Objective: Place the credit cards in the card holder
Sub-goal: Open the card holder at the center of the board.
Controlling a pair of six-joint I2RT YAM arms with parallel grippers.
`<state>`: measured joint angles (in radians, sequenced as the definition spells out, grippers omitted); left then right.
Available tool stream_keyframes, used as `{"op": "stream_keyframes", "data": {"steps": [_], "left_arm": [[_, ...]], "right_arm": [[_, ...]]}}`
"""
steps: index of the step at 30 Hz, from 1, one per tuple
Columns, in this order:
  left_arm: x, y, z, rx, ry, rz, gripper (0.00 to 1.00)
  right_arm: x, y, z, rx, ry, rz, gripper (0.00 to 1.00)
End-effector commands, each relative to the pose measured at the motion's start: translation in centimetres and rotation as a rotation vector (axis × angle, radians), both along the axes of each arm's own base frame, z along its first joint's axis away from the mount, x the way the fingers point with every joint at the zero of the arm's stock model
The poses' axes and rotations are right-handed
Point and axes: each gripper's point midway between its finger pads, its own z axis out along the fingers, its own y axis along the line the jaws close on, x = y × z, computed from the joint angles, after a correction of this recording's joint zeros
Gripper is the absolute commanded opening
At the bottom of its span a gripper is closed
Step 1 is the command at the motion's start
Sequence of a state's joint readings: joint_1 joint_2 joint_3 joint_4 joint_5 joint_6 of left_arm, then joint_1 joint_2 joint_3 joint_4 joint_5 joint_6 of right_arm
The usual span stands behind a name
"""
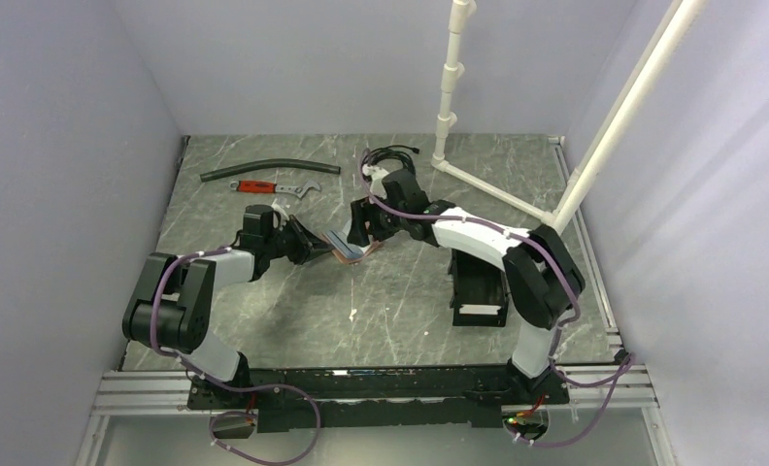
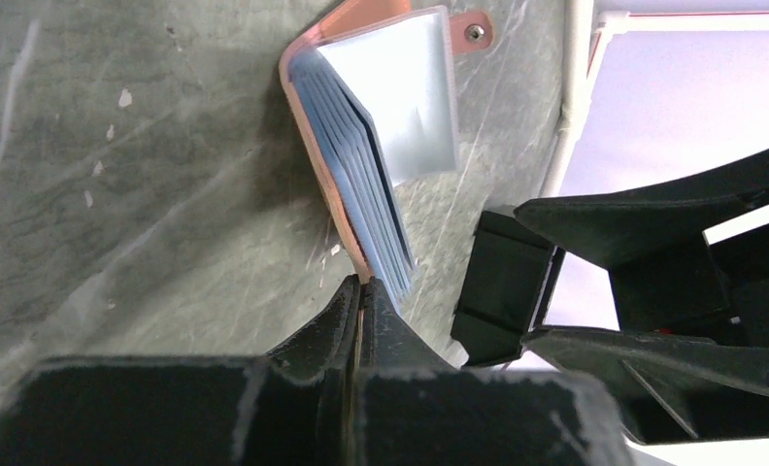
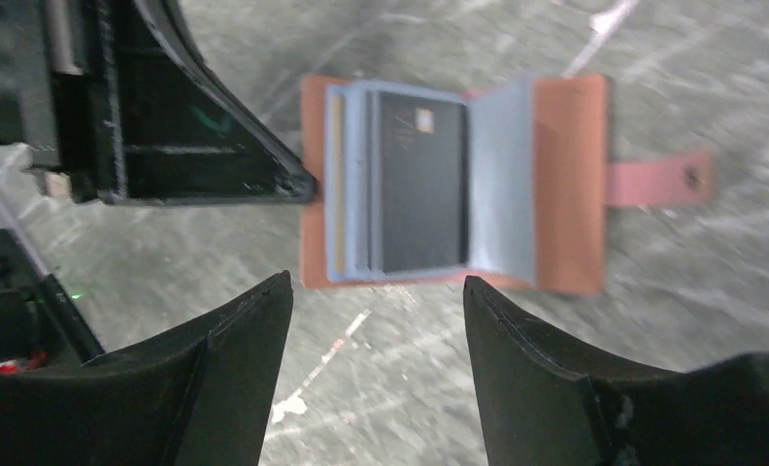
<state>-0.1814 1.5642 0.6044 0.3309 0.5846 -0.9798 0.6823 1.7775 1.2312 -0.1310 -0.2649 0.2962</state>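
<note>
From above, both arms meet mid-tabletop (image 1: 264, 320) over the wallet (image 1: 347, 250), but it is small there and partly under the grippers. The left fingers (image 1: 313, 250) reach it from the left, the right fingers (image 1: 366, 231) from the far right. That view alone shows where the black box sits: on the tabletop to the right, well apart from the wallet, half hidden under the right arm, its inside not readable. A hose (image 1: 264, 172) and a wrench (image 1: 274, 187) lie at the far side.

The left wrist view shows what the top view cannot. The left fingers (image 2: 361, 311) are clenched on the tan edge of the wallet (image 2: 361, 184), which stands open with a fan of bluish sleeves. No card faces can be made out from this angle. Part of the black box appears beyond, cut off by the right arm.

The right wrist view looks straight down on the open wallet (image 3: 570, 184). A dark card (image 3: 419, 180) sits in the top sleeve, and a gold edge (image 3: 336, 175) shows in a sleeve further left. How many cards there are cannot be told. The strap (image 3: 657, 180) with its snap lies flat to the right. The right fingers (image 3: 245, 340) are spread apart, gripping nothing, just short of the wallet's near edge. The left fingers (image 3: 298, 184) show at the upper left, their tip at the wallet's left edge
</note>
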Motion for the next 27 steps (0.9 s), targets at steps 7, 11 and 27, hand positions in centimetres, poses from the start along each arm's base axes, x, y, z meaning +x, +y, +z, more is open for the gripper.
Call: {"op": "stream_keyframes", "data": {"steps": [7,11,27], "left_arm": [[0.4,-0.4,1.8,0.015,-0.064,-0.044,0.02],[0.4,-0.5,2.0,0.011,-0.070,-0.048,0.02],[0.5,-0.5,2.6,0.018,-0.081,-0.052,0.01]], "right_arm": [[0.9,5.7,-0.1,0.121,0.000,0.174,0.66],[1.3,5.6,-1.6,0.044,-0.026,0.160,0.68],[1.9,5.7,-5.1,0.003,0.033,0.128,0.61]]}}
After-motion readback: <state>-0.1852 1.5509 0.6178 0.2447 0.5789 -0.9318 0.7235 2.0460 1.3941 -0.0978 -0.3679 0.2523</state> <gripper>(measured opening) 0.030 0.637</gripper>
